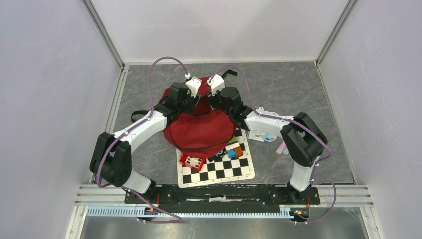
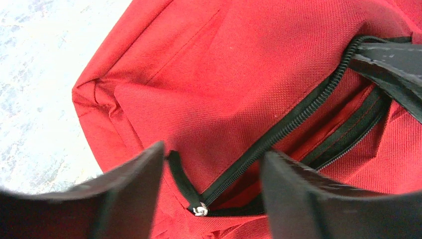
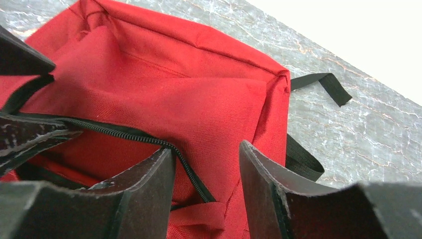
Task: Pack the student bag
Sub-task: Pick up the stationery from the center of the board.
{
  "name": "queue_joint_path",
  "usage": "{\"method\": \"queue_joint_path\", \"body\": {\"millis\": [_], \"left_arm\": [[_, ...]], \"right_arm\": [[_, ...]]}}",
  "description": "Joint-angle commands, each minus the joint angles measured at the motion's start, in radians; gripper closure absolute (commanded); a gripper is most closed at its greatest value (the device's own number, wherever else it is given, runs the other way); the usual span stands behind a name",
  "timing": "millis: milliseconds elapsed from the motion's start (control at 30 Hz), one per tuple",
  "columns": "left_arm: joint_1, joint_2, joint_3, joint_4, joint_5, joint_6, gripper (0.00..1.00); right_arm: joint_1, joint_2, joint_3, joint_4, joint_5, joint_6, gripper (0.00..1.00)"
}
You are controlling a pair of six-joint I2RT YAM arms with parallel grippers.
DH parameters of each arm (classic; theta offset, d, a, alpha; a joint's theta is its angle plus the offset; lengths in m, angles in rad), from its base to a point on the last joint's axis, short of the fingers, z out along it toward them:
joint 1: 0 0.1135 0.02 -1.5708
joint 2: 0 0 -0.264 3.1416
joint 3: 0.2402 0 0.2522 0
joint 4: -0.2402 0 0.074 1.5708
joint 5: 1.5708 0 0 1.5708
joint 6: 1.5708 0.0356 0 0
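Student bag [image 1: 201,132]: lies flat at the middle of the worktop [image 1: 298,89], somewhat nearer the far edge than the near one, overlapping with its near end the far edge of a chequered mat [image 1: 219,169]. Shows red fabric and a black zip [image 2: 278,132], teeth parted along the stretch seen from the left wrist, with a metal pull [image 2: 200,210] at the zip's end. Noted: one black strap [image 1: 140,115] trailing toward the left edge, another [image 3: 323,82] lying on bare worktop past a corner of the bag.

Left arm [image 1: 144,127]: reaches in from the left over the far half of the bag. Left jaws: stand apart, fingers [image 2: 134,199] either side of the zip's end, nothing clamped between. Cannot tell whether the tips touch the fabric.

Right arm [image 1: 268,119]: reaches in from the right, opposite the left. Right jaws: stand apart, fingers [image 3: 144,199] above the red fabric, zip passing beside one of them, nothing clamped between.

Also present: red box [image 1: 191,161] and coloured blocks [image 1: 234,148] on the mat at the bag's near rim; white item [image 1: 260,133] and pastel pieces [image 1: 282,148] toward the right edge.
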Motion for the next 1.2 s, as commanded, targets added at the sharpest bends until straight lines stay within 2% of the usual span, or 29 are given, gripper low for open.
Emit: {"method": "queue_joint_path", "body": {"millis": [0, 167, 267, 400, 567, 733, 867, 933, 967, 1167], "left_arm": [[-0.028, -0.005, 0.008, 0.078, -0.074, -0.004, 0.49], [-0.034, -0.045, 0.017, 0.054, -0.008, -0.022, 0.87], [-0.033, -0.042, 0.035, 0.025, 0.017, -0.023, 0.98], [-0.033, -0.014, 0.073, -0.017, 0.027, -0.025, 0.98], [-0.034, 0.018, 0.121, -0.083, 0.033, -0.042, 0.98], [-0.064, 0.035, 0.177, -0.166, -0.007, -0.084, 0.98], [-0.091, 0.06, 0.223, -0.225, -0.042, -0.09, 0.98], [-0.091, 0.079, 0.246, -0.252, -0.048, -0.095, 0.98], [-0.091, 0.09, 0.252, -0.26, -0.054, -0.096, 0.98], [-0.094, 0.102, 0.275, -0.287, -0.066, -0.106, 0.98]], "right_arm": [[-0.009, -0.083, 0.014, 0.028, -0.033, 0.035, 0.45], [-0.013, -0.13, -0.007, -0.034, -0.043, 0.05, 0.39], [-0.016, -0.19, -0.051, -0.086, -0.036, 0.064, 0.31], [-0.022, -0.316, -0.111, -0.204, -0.001, 0.097, 0.17], [-0.058, -0.493, -0.181, -0.443, 0.024, 0.163, 0.09], [-0.153, -0.641, -0.265, -0.759, 0.069, 0.271, 0.07], [-0.251, -0.745, -0.323, -0.937, 0.14, 0.334, 0.04], [-0.319, -0.791, -0.366, -0.99, 0.161, 0.359, 0.04], [-0.356, -0.809, -0.382, -1.011, 0.156, 0.37, 0.08], [-0.574, -0.855, -0.489, -1.035, 0.035, 0.389, 0.1]]}}
